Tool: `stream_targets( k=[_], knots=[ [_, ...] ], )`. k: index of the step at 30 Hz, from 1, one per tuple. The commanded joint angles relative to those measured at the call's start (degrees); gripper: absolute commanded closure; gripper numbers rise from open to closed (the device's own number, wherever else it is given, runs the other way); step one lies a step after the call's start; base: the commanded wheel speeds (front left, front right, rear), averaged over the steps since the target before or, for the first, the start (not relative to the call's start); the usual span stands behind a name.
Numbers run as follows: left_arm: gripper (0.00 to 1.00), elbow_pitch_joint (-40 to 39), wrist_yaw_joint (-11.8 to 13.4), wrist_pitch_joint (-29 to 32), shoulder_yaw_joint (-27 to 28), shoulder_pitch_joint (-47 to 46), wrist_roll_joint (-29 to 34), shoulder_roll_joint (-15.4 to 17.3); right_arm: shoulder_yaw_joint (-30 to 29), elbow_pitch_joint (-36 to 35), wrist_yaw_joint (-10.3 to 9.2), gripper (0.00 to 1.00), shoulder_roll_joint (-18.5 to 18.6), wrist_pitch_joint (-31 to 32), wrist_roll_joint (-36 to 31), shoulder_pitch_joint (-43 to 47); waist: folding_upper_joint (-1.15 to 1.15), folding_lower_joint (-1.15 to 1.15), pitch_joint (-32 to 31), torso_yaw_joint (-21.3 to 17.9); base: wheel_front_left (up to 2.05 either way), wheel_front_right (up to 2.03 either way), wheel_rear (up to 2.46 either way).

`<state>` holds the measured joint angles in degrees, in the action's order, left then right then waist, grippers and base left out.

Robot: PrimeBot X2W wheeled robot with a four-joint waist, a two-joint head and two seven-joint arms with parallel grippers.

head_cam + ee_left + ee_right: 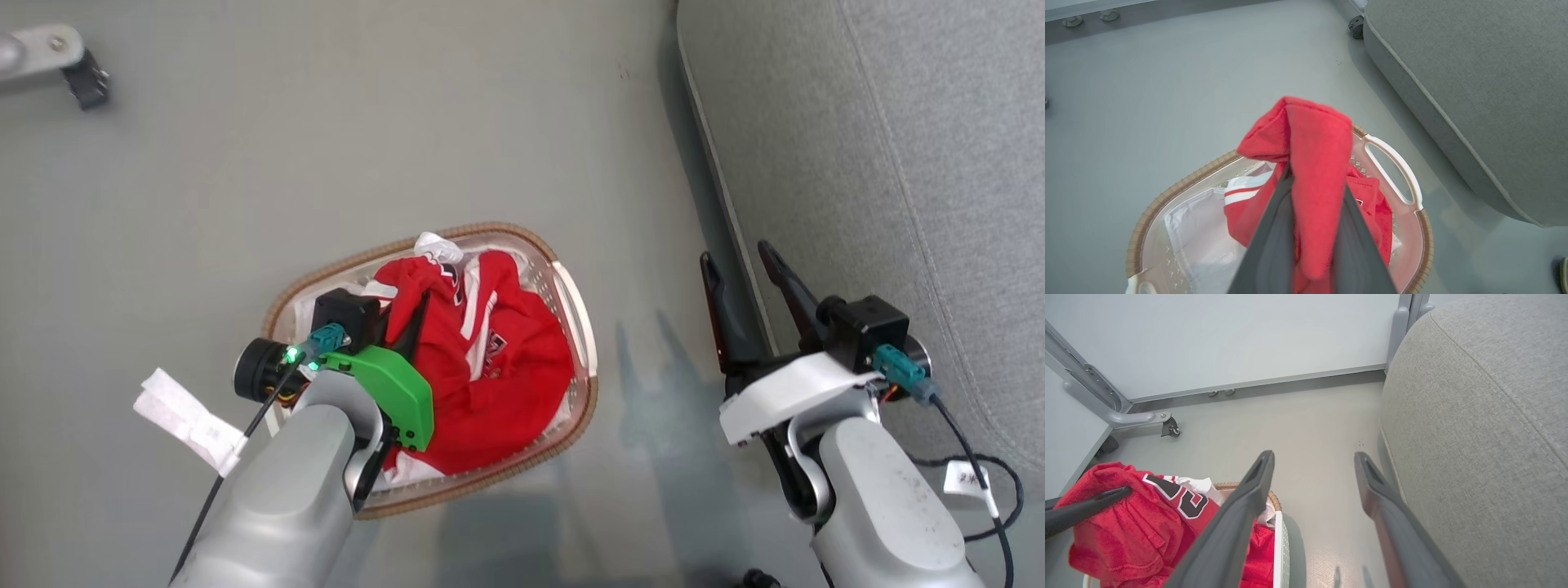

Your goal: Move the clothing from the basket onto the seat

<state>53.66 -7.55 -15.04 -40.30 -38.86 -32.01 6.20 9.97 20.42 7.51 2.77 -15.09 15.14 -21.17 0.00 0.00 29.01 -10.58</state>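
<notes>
**Desk:** Head view first. Which step?

**Me:** The lift, I'd say. My left end effector (418, 314) is above the basket (584, 327) on the floor (326, 122), clamped on the clothing (498, 367). The heap lies crumpled, with no clear long axis. My right end effector (736, 255) hangs spread apart beside the seat (898, 163).

**Desk:** Left wrist?

**Me:** A red fold is pinched upright, its ridge pointing out along the end effector. The rest trails into the basket.

**Desk:** Right wrist?

**Me:** Spread wide, nothing held, seat just alongside. Next, I judge, I finish lifting clear of the basket, then carry across onto the seat.
</notes>
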Motion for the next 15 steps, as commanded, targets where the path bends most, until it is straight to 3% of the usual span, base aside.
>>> stream_targets(
  k=[1,15],
  knots=[
    [1.00,-1.29,0.13,-0.19,0.83,1.59,0.56,-0.28,-0.21,0.41,-0.04,0.00,0.27,-0.12,-0.30,1.55,0.00,0.00,-6.93,3.89,0.00,0.00,0.00],
    [1.00,-19.33,0.13,-0.20,9.28,10.01,6.35,-1.12,-0.74,0.03,-0.04,0.00,0.26,-0.12,0.61,7.59,0.00,0.00,-16.39,6.31,0.00,0.00,0.00]
  ],
)
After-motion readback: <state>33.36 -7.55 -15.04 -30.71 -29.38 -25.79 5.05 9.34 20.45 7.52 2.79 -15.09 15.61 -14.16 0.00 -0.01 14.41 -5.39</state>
